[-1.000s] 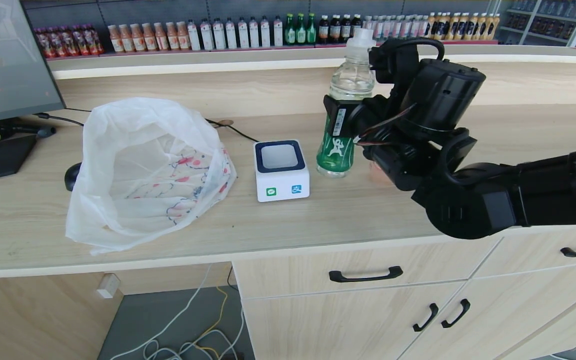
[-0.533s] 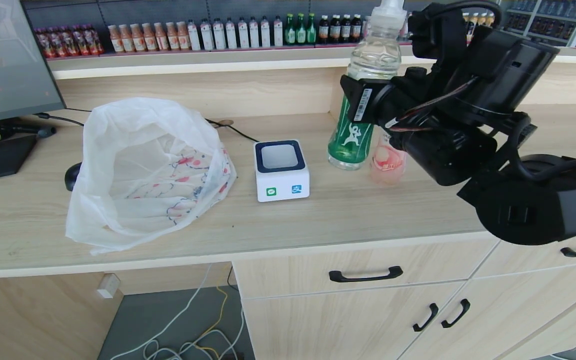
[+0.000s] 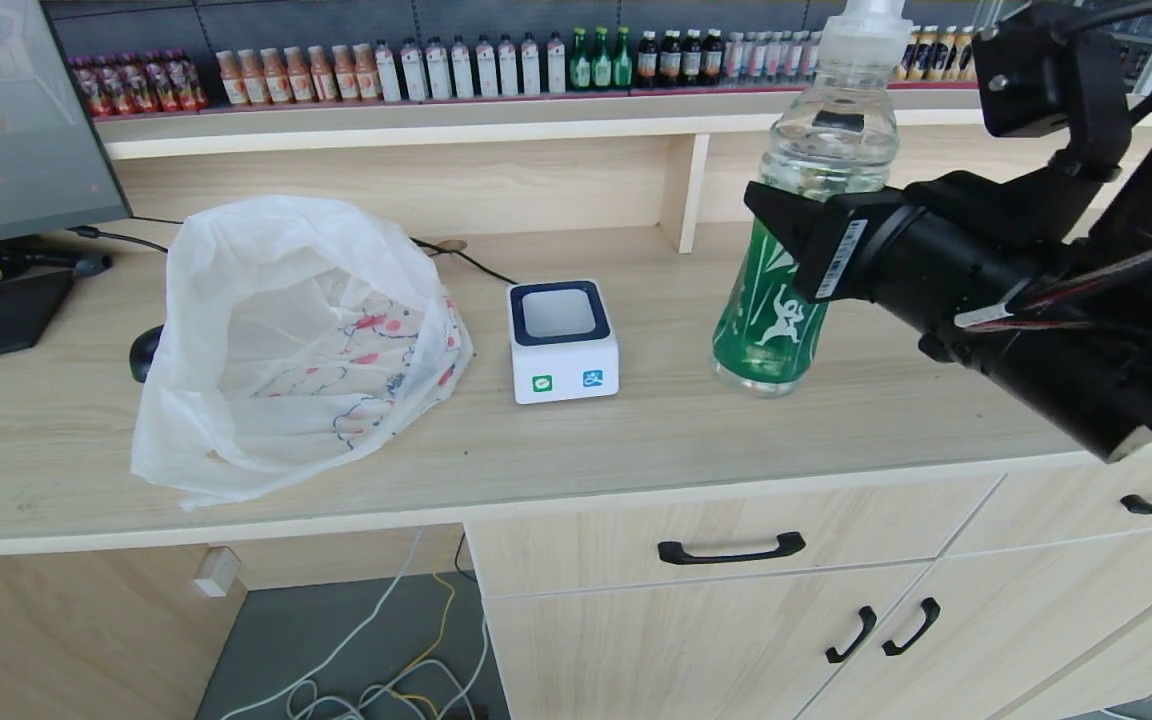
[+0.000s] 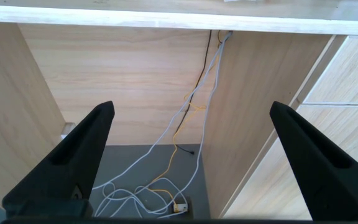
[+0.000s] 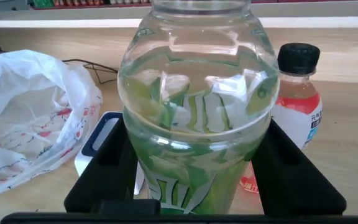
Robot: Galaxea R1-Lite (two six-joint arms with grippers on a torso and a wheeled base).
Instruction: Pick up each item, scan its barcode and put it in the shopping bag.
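My right gripper [image 3: 816,250] is shut on a clear bottle with a green label [image 3: 781,290], held upright in the air to the right of the white scanner box [image 3: 562,340]. In the right wrist view the bottle [image 5: 197,124] stands between my fingers [image 5: 110,162], with the scanner [image 5: 95,140] and the bag [image 5: 33,118] behind it. The white plastic shopping bag [image 3: 286,340] lies open on the counter's left part. A pink drink bottle with a black cap [image 5: 294,109] stands on the counter behind the held bottle. My left gripper [image 4: 191,162] is open in front of the counter, with floor cables beyond.
A monitor on a stand [image 3: 11,150] is at the counter's [image 3: 636,440] far left, with a dark mouse [image 3: 144,352] by the bag. A raised back ledge [image 3: 416,130] and a shelf of bottles [image 3: 496,65] run behind. Drawers with black handles [image 3: 731,550] are below.
My right arm has lifted the green-label bottle up and carried it to the right and nearer the camera. The bag and scanner have stayed put.
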